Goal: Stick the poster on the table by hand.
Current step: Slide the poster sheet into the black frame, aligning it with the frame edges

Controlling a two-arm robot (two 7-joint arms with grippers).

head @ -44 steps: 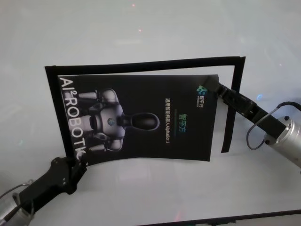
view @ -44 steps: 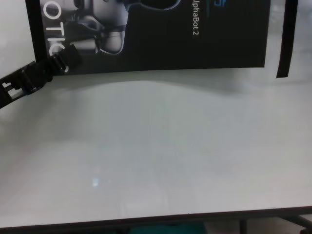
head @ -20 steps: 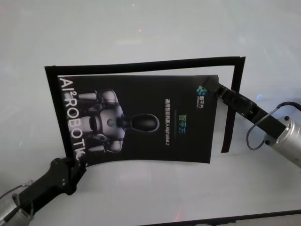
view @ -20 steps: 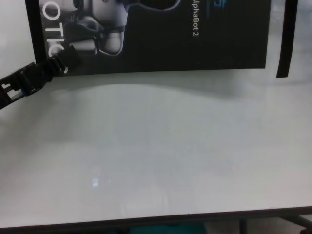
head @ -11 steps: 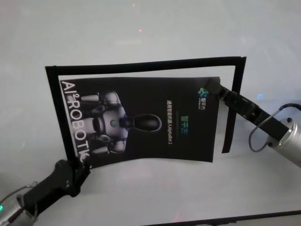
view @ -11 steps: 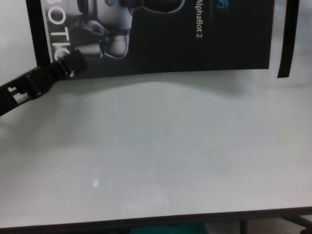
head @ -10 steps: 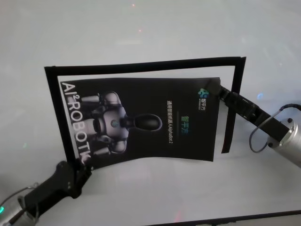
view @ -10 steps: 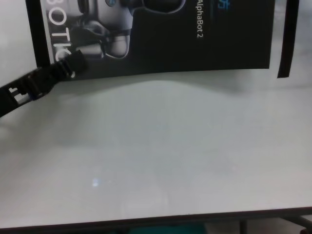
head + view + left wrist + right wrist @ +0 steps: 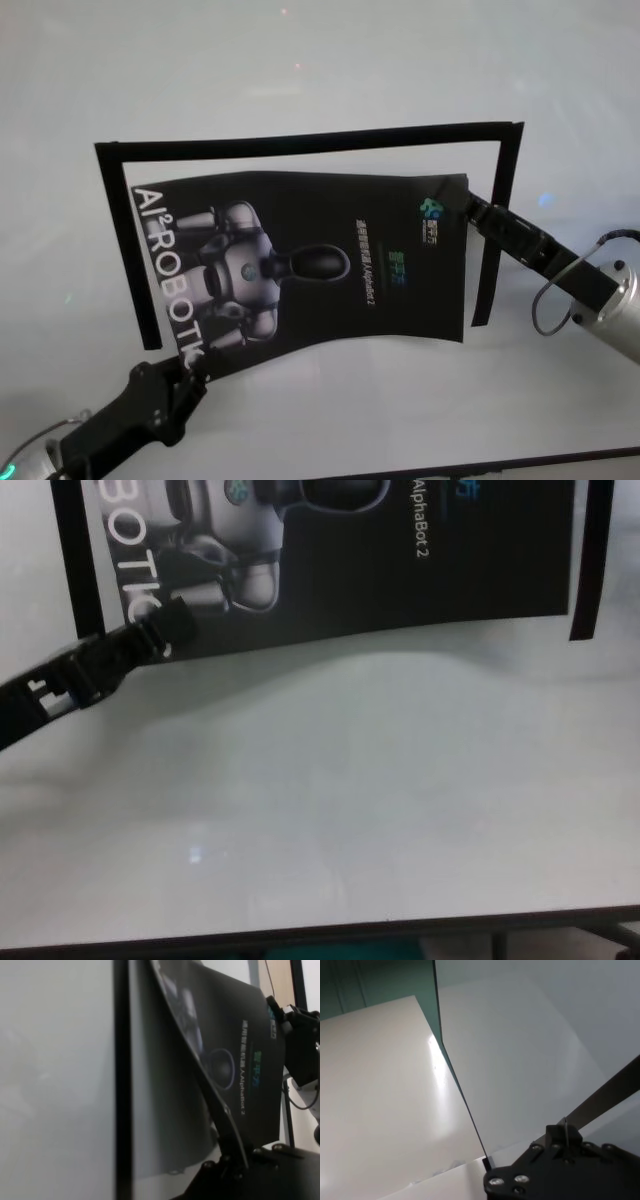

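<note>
Above the counter (image 9: 300, 60), the poster (image 9: 330, 270) is held at its near-left corner by the clamped left end effector (image 9: 190, 372) and at its far-right corner by the clamped right end effector (image 9: 468, 208).

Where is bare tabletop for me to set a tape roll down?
The widest bare patch lies between the poster and the table's front edge, between the two arms. Beyond the black frame strip it is bare too. Inside the frame is crowded: left end effector and right end effector hold the poster.

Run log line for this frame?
left tool: shut on glossy black robot poster, near-left corner | right tool: shut on far-right corner | poster: off white table
</note>
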